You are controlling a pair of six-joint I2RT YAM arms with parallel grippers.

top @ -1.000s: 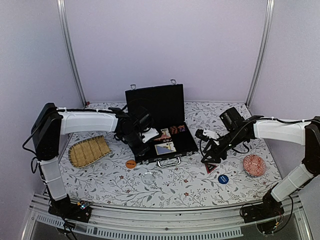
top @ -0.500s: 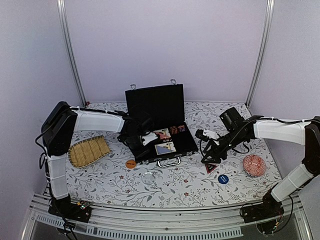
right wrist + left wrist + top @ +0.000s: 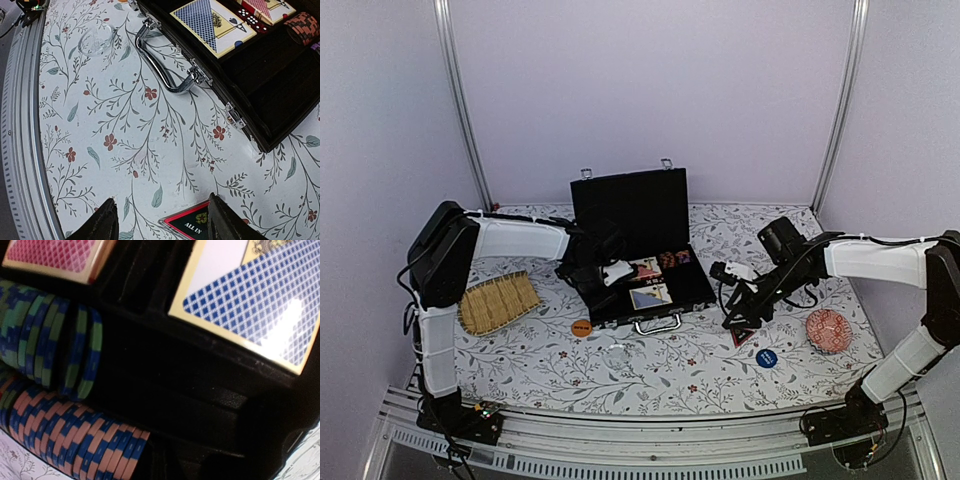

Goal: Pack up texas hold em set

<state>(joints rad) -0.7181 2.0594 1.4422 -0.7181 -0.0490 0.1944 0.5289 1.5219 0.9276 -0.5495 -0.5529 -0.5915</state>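
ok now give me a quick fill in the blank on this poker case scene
1. The black case sits with its lid ____.
2. The plaque below the open right gripper reads ALL ____.
3. The card deck nearest the silver handle has a ____ back.
4. The straw tray lies to the case's ____.

Missing words: open; IN; blue; left

Plain lilac walls [image 3: 650, 80] closed in the back and both sides, two slim metal posts [image 3: 461, 110] stood in the corners, and the evenly lit worktop [image 3: 660, 380] wore a leaf-and-flower print.
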